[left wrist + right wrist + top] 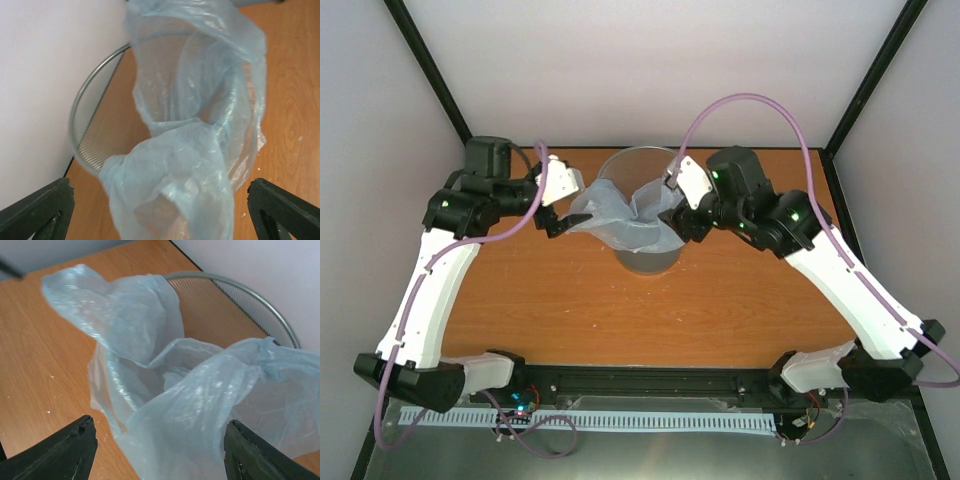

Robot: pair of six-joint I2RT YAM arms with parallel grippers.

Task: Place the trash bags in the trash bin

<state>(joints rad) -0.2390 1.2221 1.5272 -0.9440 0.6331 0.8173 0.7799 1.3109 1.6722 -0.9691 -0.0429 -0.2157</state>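
On the counter [570, 310]: the bin [650, 262] is standing upright at the middle of the back half, near the rear wall [640, 70], between the two tools.
Bag: a pale blue, see-through bag [620, 215] is lying crumpled across the bin's mouth, sagging partly inside and spilling over the near and left rim. The far rim is showing bare.
Left tool: the left tool [560, 205] is hovering just left of the bin, pointing at it. Its jaws are gaping wide and gripping nothing.
Left wrist view: both dark fingers [40, 212] are sitting far apart at the bottom corners. The bag [200, 100] is hanging loose between them, over the bin's rim [82, 100].
Right tool: the right tool [678, 205] is hovering just right of the bin, facing the left one. Its jaws are also standing well open, clamping nothing.
Right wrist view: the fingers [60, 452] are spreading to either side of the bag [150, 390], which is bulging up between them. The bin's rim [250, 295] is curving behind it.
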